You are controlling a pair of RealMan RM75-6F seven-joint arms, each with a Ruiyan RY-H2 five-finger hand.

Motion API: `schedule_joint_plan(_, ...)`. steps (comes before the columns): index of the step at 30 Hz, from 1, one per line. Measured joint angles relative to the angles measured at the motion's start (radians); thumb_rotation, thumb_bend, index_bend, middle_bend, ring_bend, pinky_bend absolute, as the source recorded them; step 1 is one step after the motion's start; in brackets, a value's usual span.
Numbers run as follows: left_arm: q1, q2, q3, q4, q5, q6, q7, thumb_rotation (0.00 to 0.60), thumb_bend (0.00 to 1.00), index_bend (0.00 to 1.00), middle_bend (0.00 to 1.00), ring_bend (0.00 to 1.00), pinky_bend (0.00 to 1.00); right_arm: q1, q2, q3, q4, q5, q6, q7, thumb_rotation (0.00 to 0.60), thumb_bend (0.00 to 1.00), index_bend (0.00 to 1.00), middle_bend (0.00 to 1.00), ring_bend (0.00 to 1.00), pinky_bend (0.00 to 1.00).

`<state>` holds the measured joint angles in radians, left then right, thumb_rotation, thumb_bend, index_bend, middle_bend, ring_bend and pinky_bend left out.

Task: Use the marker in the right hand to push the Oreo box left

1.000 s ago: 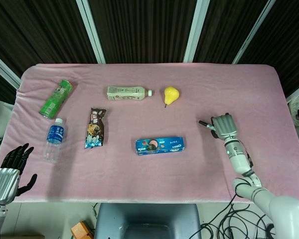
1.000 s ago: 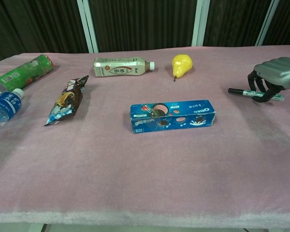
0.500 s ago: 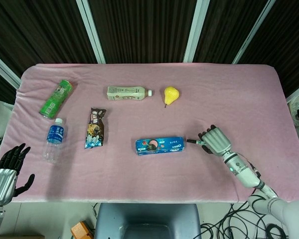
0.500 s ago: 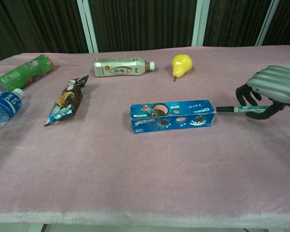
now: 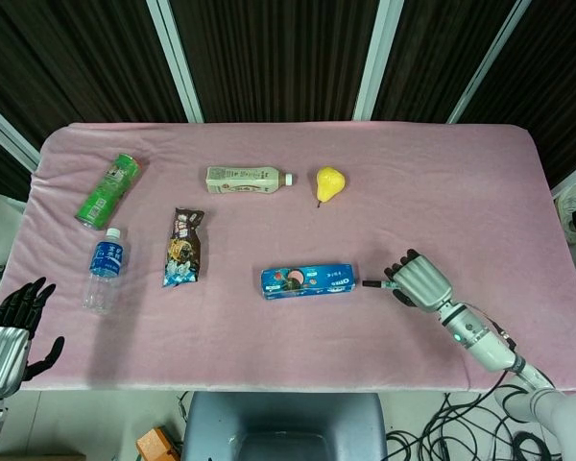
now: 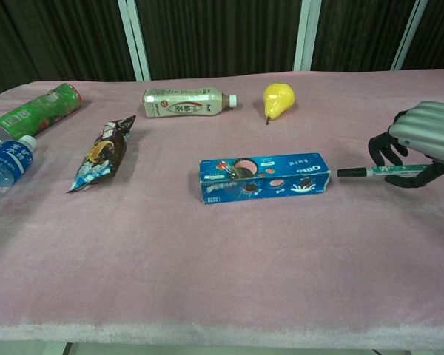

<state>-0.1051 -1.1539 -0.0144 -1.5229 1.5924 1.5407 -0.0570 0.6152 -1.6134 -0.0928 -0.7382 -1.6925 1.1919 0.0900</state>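
- The right hand (image 5: pixel 420 280) (image 6: pixel 422 142) grips the marker (image 5: pixel 377 283) (image 6: pixel 366 171), its fingers curled around the barrel, low over the pink tabletop (image 5: pixel 442 182) (image 6: pixel 207 266).
- The marker lies level and points away from the hand toward the Oreo box (image 5: pixel 307 280) (image 6: pixel 265 177); its dark tip sits just beside the box's near end with a small gap showing in both views — not touching.
- The Oreo box lies flat on its long side, directly in line with the marker; nothing stands between tip and box.
- Beyond the box's far end, on the side away from the hand, a snack packet (image 5: pixel 184 248) (image 6: pixel 103 154) lies on the cloth, well apart from the box.
- Further out still is a water bottle (image 5: pixel 104 270) (image 6: pixel 7 164) on its side, and past it a green can (image 5: pixel 108 190) (image 6: pixel 34 111), also lying down.
- Toward the back of the tabletop from the hand sit a yellow pear (image 5: pixel 329 181) (image 6: pixel 278 98) and a milk-tea bottle (image 5: pixel 249 180) (image 6: pixel 186 102) on its side — both clear of the box's line.
- The left hand (image 5: pixel 14 327) hangs off the tabletop's near corner, close to the water bottle, fingers apart and holding nothing.
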Motion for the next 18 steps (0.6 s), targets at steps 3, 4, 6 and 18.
schedule_joint_plan(3,-0.003,-0.001,-0.001,0.000,-0.003,-0.008,0.004,0.600,0.38,0.00,0.00,0.00,0.11,0.023,-0.021,0.010,0.017,0.000,-0.019,0.008,0.600,0.53,0.94,0.73,0.62,0.51)
schedule_joint_plan(4,-0.004,-0.002,-0.001,0.000,-0.004,-0.009,0.004,0.600,0.38,0.00,0.00,0.00,0.11,0.032,-0.028,0.012,0.022,-0.002,-0.024,0.007,0.600,0.53,0.94,0.73,0.62,0.51)
schedule_joint_plan(6,-0.004,-0.001,-0.002,0.000,-0.005,-0.010,0.004,0.600,0.38,0.00,0.00,0.00,0.11,0.040,-0.036,0.013,0.028,-0.006,-0.030,0.000,0.600,0.53,0.94,0.73,0.62,0.51)
schedule_joint_plan(18,-0.002,0.001,-0.003,0.001,-0.010,-0.010,-0.002,0.600,0.38,0.00,0.00,0.00,0.11,0.081,-0.095,0.030,0.051,-0.006,-0.067,-0.018,0.600,0.53,0.94,0.73,0.62,0.51)
